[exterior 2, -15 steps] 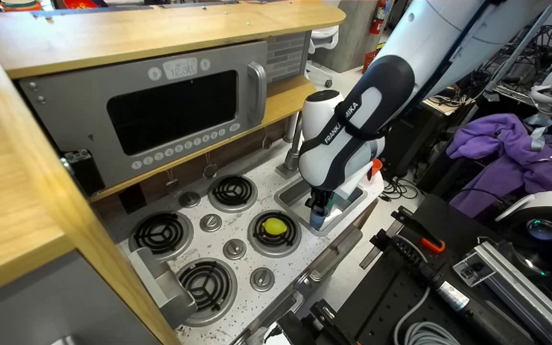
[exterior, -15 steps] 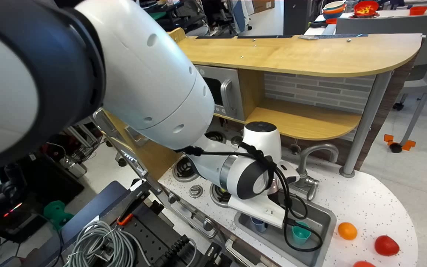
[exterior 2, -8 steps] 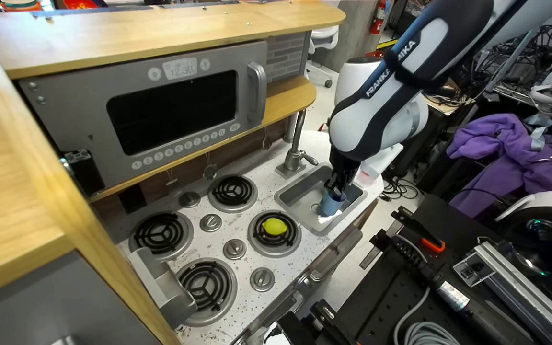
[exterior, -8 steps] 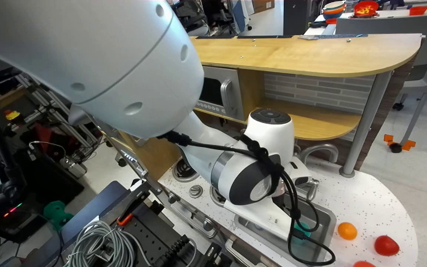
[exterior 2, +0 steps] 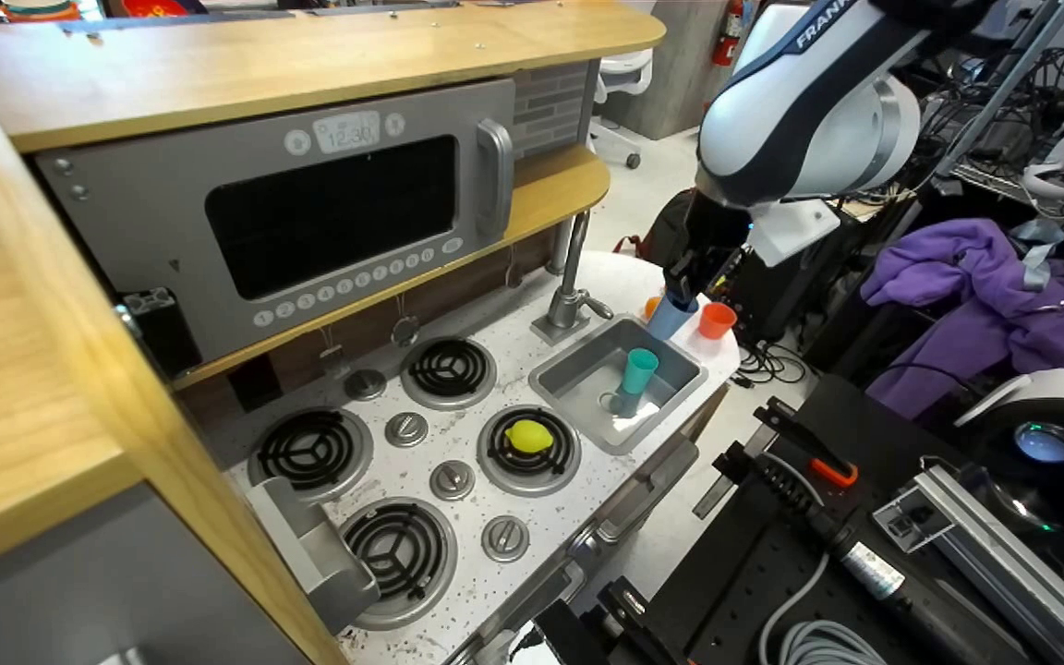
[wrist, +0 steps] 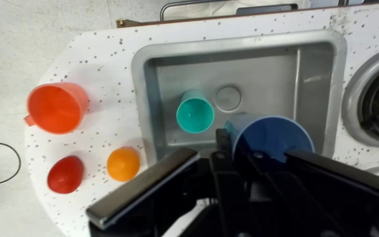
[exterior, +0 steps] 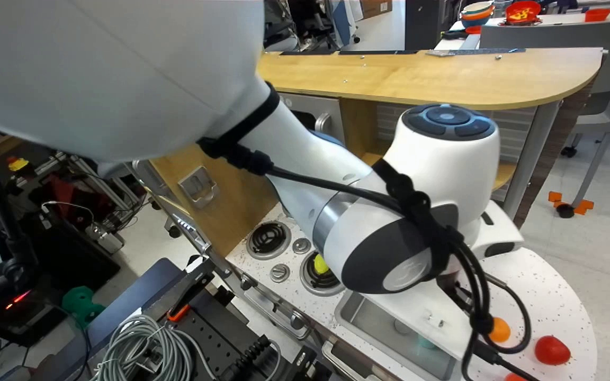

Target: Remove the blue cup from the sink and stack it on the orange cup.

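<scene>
Gripper [wrist: 235,144] up over the sink [wrist: 265,82], jaws clamped across the wall of the blue cup [wrist: 273,136]: one jaw inside the mouth, one against the outer face. Cup mouth up, clear of the sink floor; how high its base hangs I can't judge.

Clock off the wrist view. Teal cup [wrist: 195,113] upright in the sink; blue cup shows between its 3 and 4, drain [wrist: 228,98] just beside the teal one at 2. Orange cup [wrist: 58,107] well apart at 9, outside the sink on the worktop [wrist: 105,65], a small tab jutting at its own 8. Red fruit [wrist: 65,174] at the orange cup's 6, orange fruit [wrist: 123,164] between its 4 and 5, just beside the sink rim.

Clock off an exterior view, where the tap [exterior 2: 572,268] stands at the sink's 11: blue cup seen against the sink edge between 1 and 2. Orange cup upright near it at 3, gap between; teal cup at the blue one's 7. Lemon [exterior 2: 529,436] on a burner [exterior 2: 532,486] at the sink's 8.

In an exterior view the arm [exterior: 294,143] slants in from 10 o'clock, hiding the blue cup and part of the sink.
</scene>
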Robot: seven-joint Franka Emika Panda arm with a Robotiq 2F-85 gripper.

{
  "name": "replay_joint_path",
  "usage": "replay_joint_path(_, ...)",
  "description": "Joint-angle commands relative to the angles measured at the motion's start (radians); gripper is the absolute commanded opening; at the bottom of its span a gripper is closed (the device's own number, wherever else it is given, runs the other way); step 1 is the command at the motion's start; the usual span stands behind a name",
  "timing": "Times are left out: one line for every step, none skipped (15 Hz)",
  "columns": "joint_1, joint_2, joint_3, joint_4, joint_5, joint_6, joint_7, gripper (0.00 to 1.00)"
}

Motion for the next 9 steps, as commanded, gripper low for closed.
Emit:
replay_joint_path(-0.056, -0.033, -0.005, 0.055, 0.072, -0.045, -0.003, 0.01)
replay_joint_path(-0.069, -0.029, -0.006, 0.081, 0.091, -0.061, -0.003, 0.01)
replay_joint_path(-0.081, -0.027, -0.012, 0.103, 0.108, -0.081, 0.003, 0.01)
replay_joint_path(-0.092, -0.018, -0.017, 0.126, 0.122, -0.096, 0.003, 0.01)
replay_joint_path(-0.103, -0.011, -0.027, 0.148, 0.135, -0.116, 0.006, 0.01)
replay_joint_path(-0.110, 0.001, -0.036, 0.173, 0.145, -0.136, 0.010, 0.01)
replay_joint_path(-0.118, 0.007, -0.048, 0.190, 0.156, -0.158, 0.016, 0.01)
replay_joint_path(-0.128, 0.017, -0.056, 0.214, 0.168, -0.183, 0.020, 0.01)
replay_joint_path(-0.134, 0.029, -0.066, 0.237, 0.178, -0.204, 0.028, 0.01)
